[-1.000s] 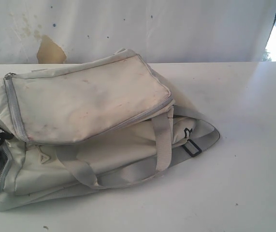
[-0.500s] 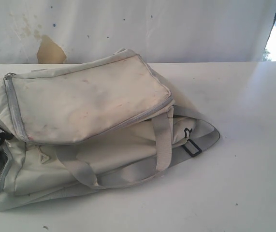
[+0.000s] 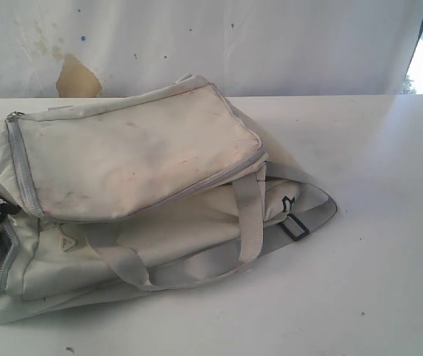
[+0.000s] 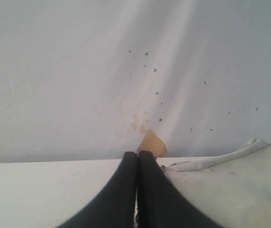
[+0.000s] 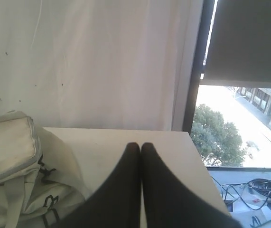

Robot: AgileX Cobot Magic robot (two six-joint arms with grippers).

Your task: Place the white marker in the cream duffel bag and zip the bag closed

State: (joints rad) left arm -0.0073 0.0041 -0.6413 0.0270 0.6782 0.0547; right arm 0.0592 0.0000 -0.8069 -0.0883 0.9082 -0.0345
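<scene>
The cream duffel bag lies slumped on the left half of the white table, its grey zippers drawn shut, grey straps and a black buckle trailing at its right side. The white marker is out of view. Neither arm appears in the exterior view. My left gripper is shut with nothing between its black fingers, held over the table beside a corner of the bag. My right gripper is also shut and empty, above bare table to the right of the bag.
A white cloth backdrop with a brown torn patch hangs behind the table. The table's right edge meets a window, with cables on a ledge below it.
</scene>
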